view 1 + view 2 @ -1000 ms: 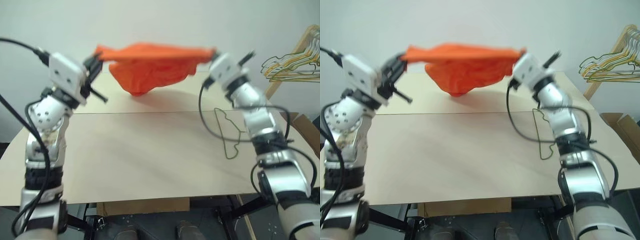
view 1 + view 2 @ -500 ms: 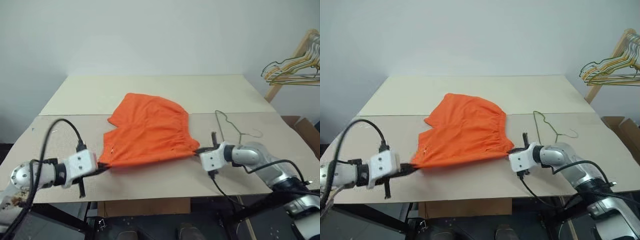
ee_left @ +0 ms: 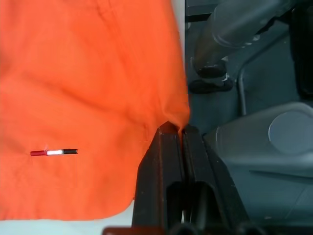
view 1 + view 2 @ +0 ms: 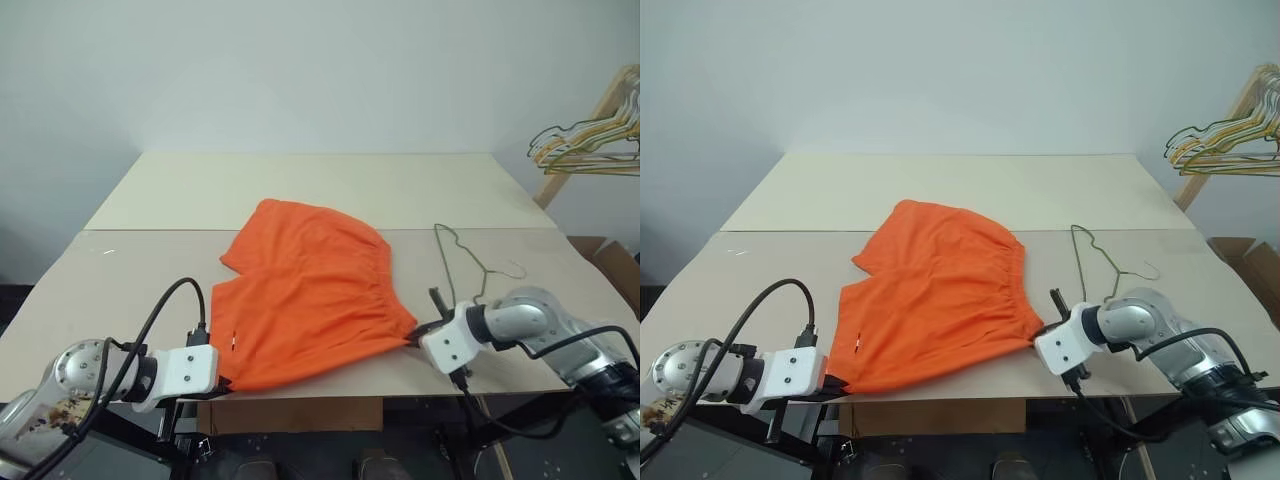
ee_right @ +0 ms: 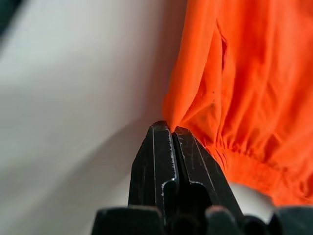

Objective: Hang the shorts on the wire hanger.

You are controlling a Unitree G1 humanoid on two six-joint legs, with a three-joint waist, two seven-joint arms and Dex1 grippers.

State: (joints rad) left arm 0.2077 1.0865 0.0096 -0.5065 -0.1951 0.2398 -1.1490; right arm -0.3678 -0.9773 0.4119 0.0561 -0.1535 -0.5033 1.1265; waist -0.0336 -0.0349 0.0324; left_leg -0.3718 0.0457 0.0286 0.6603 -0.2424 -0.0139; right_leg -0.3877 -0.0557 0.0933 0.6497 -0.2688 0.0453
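Laying the shorts (image 4: pixel 305 305) flat on the table (image 4: pixel 120 285) near its front edge, with the wire hanger (image 4: pixel 462 262) just beside on the right; left gripper (image 3: pixel 173 131) and right gripper (image 5: pixel 171 128) both clenched on a corner of the fabric. Best to let go only once the cloth lies smooth, then reach for the hanger. Seen from the left wrist and faintly from the head: a small white tag (image 3: pixel 54 152) on the orange cloth.

a bare test room – plain white wall (image 4: pixel 300 70), plywood table (image 4: pixel 300 180), hanger rack (image 4: pixel 590 130) in the corner.
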